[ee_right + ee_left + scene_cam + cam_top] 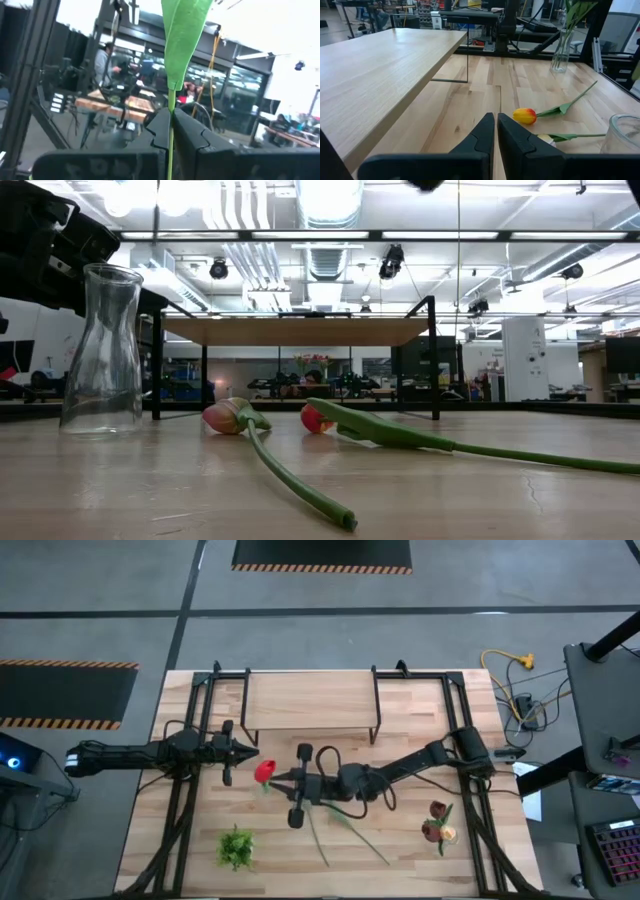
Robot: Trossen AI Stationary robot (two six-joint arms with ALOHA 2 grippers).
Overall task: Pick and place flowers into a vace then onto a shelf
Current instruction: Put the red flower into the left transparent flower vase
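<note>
My right gripper (287, 778) reaches from the table's right to its middle, shut on a red tulip (265, 772). My left gripper (250, 750) (496, 127) hovers shut in front of the shelf's left end and touches nothing. The shelf (310, 700) (290, 330) (380, 75) is a light-wood plank on black legs at the far side. A clear glass vase (100, 350) (626, 131) stands upright near the left gripper. Two tulips (225, 417) (315, 418) lie flat on the table, their stems (318, 835) (365, 840) running toward the near edge. My right gripper (171, 127) pinches the red tulip's thin green stem (171, 102) between its two fingers, just below a broad leaf (182, 30). The fingers come level from the table's right. The tulip is lifted clear of the table, its red head past the fingertips toward the left gripper.
A bushy green tuft (237, 847) lies near the near-left corner. Maroon and yellow flower heads (437, 825) stand at the right, apparently in a second glass vase (560, 55). Black frame rails (185, 810) (480, 825) run along both sides of the table.
</note>
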